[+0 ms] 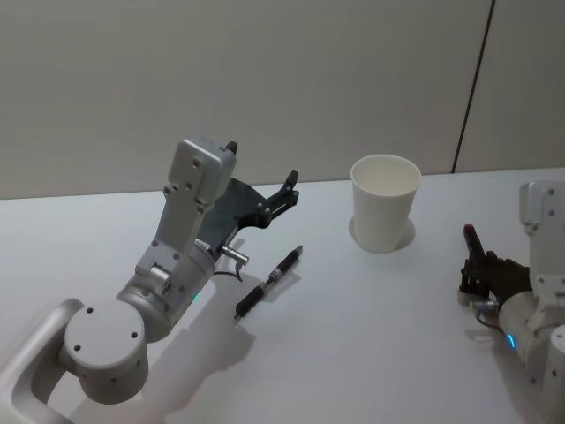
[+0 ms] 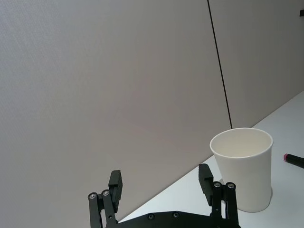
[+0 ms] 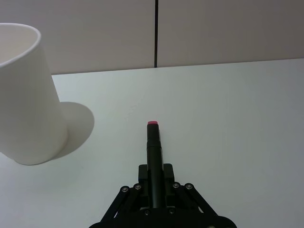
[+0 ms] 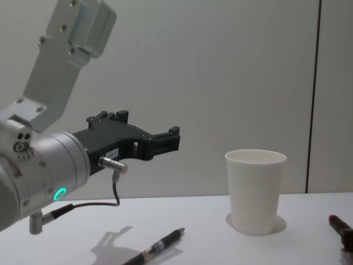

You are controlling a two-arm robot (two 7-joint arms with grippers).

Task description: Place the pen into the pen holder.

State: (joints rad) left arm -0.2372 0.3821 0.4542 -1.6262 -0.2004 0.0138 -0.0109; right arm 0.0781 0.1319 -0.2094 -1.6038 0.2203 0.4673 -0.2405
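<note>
White paper pen holder [image 1: 385, 212]: a tapered cup with a rolled rim, standing upright toward the rear of the pale worktop [image 1: 371, 353], between the two arms.

Black pen [image 1: 269, 281]: slim, with a lighter band along the barrel. It lies flat and slantwise on the worktop on the robot's left of the pen holder, well apart from it. One end is angled toward the cup. It is clear of both grippers.

Left gripper [image 2: 160, 180]: black, on a grey arm, raised above the worktop. It sits over and slightly behind the pen and points toward the pen holder. Its fingers [image 2: 115, 184] are spread wide with nothing between them.

Right gripper [image 3: 154, 173]: low over the worktop on the robot's right, beside the pen holder but apart from it. Its fingers are closed on a dark stick [image 3: 153, 142] with a pink-red end, which juts forward from between them.

Backdrop: a plain grey wall [image 1: 265, 79] with one dark vertical seam, rising behind the worktop's far edge.
</note>
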